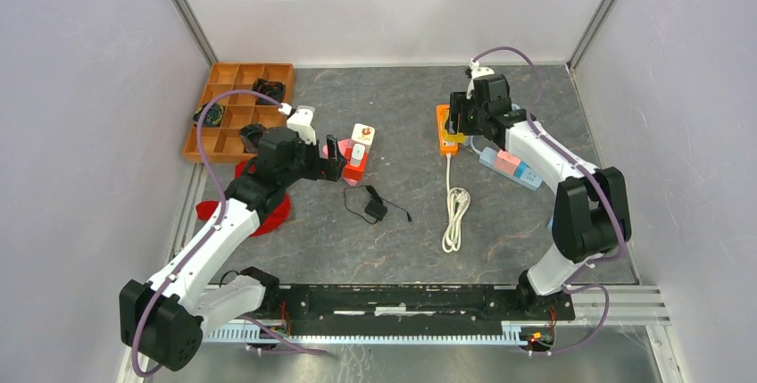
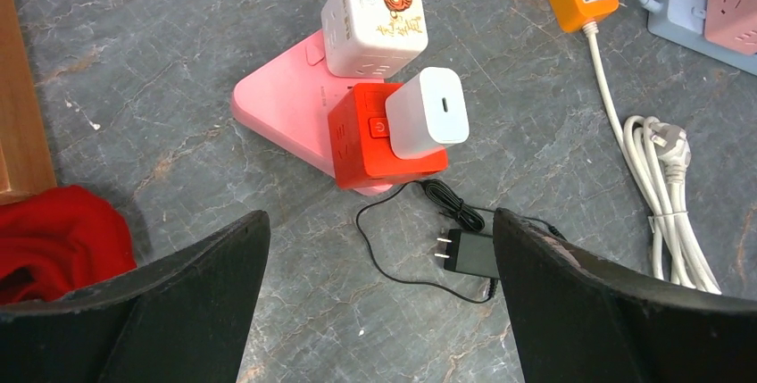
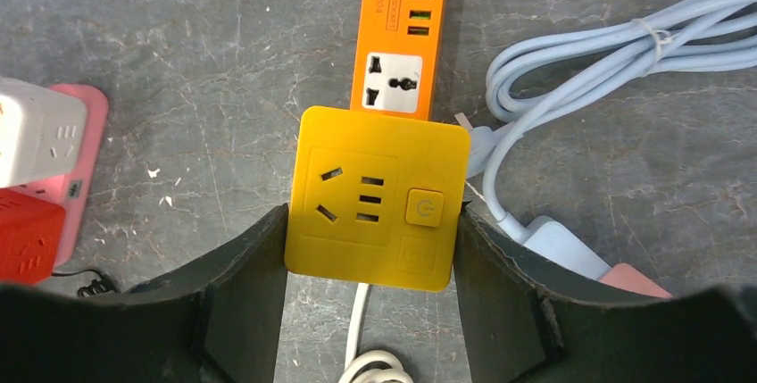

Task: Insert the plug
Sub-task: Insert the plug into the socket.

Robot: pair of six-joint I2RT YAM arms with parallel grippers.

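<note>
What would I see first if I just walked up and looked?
Probably the bright yellow cube, pinched in the right pincer over one end of the orange strip. On the other side, the wide-open left pincer hangs over a red cube with a white charger on it, and a black plug lies nearby.

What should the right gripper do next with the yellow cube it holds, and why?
Probably nudge the yellow cube a little further along the orange power strip, away from its cord. The right gripper is shut on the cube, but the strip's white socket shows uncovered just beyond the cube's edge, so they seem not yet lined up. Any prongs beneath are hidden.
</note>
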